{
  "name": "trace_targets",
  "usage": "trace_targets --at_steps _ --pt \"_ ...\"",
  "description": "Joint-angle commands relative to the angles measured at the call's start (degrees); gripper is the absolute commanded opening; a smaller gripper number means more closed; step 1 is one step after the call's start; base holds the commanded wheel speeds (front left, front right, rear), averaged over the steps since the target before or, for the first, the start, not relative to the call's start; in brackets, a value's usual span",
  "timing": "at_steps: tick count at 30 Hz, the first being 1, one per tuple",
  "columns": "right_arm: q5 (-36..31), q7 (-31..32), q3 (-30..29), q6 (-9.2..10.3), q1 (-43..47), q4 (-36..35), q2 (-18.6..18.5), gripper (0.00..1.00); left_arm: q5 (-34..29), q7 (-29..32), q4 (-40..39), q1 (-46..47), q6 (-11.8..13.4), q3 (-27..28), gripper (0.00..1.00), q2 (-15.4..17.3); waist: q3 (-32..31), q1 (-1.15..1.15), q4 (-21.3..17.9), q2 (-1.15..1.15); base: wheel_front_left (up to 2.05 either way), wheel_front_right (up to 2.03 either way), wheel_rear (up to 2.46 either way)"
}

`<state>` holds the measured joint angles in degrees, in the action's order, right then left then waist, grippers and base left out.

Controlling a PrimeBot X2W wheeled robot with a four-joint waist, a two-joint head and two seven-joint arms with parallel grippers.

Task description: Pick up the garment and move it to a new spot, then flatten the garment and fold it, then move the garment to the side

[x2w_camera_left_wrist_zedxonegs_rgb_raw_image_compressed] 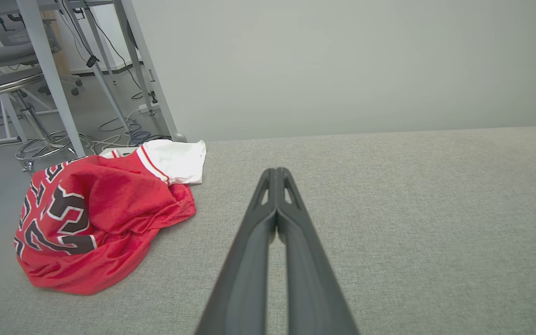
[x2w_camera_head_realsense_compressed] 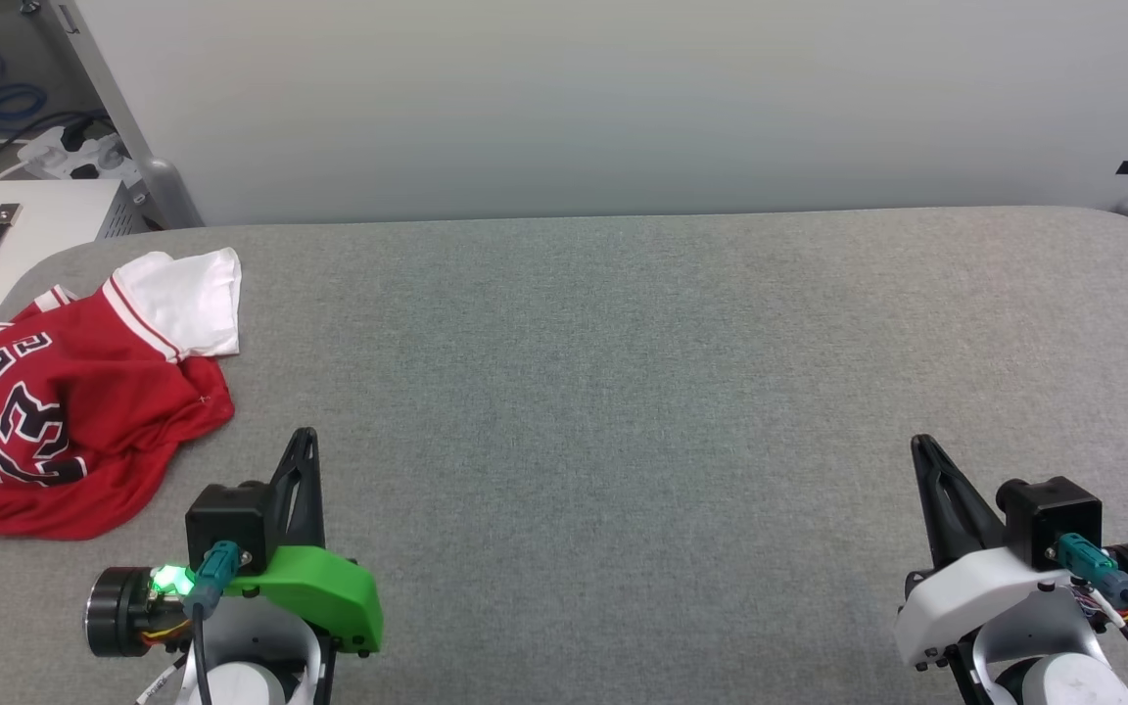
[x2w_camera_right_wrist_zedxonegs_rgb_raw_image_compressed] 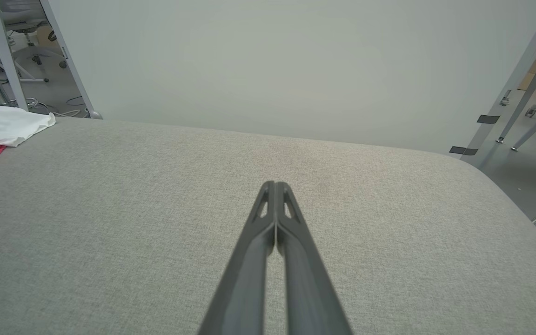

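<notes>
Head view: the garment (x2w_camera_head_realsense_compressed: 74,411) sits crumpled at the far left of the grey table (x2w_camera_head_realsense_compressed: 623,392) (number 23 facing up). The left gripper (x2w_camera_head_realsense_compressed: 304,436) is near it and the right gripper (x2w_camera_head_realsense_compressed: 919,443) is well apart, both with fingers pressed together.

Left wrist view: fingers closed on nothing, garment (x2w_camera_left_wrist_zedxonegs_rgb_raw_image_compressed: 100,218) heaped to their left.

Right wrist view: same pinched-together fingers over the table, the garment's white sleeve (x2w_camera_right_wrist_zedxonegs_rgb_raw_image_compressed: 12,124) at the left edge.

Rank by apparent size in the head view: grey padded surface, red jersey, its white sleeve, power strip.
1. Grey padded surface
2. Red jersey
3. White sleeve
4. Power strip, farther from the camera, so true size unsure
</notes>
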<state>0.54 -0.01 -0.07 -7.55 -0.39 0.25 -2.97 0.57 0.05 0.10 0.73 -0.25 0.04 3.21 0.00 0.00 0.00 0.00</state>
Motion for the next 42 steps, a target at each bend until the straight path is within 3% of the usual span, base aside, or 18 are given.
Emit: trace_targets --at_steps 1,10,11,42 --pt "-0.54 0.01 0.07 0.06 0.39 -0.25 0.1 0.0 -0.57 -0.05 -0.1 -0.73 0.25 -0.04 0.0 -0.34 0.0 0.0 0.0 0.0 0.0 0.0 0.0" --pt "-0.54 0.01 0.07 0.06 0.39 -0.25 0.1 0.0 -0.57 -0.05 -0.1 -0.73 0.25 -0.04 0.0 -0.34 0.0 0.0 0.0 0.0 0.0 0.0 0.0" --pt "0.03 0.0 0.0 0.0 0.0 0.01 0.0 1.0 0.02 0.0 0.0 0.01 -0.01 0.01 1.0 0.01 0.0 0.0 0.0 0.0 0.0 0.0 0.0" --pt "2.27 -3.39 -0.58 0.01 0.19 0.16 0.01 1.0 2.53 -3.41 1.81 -0.31 0.07 -1.36 1.0 -0.06 0.36 0.0 0.01 0.0 0.0 0.0 0.0"
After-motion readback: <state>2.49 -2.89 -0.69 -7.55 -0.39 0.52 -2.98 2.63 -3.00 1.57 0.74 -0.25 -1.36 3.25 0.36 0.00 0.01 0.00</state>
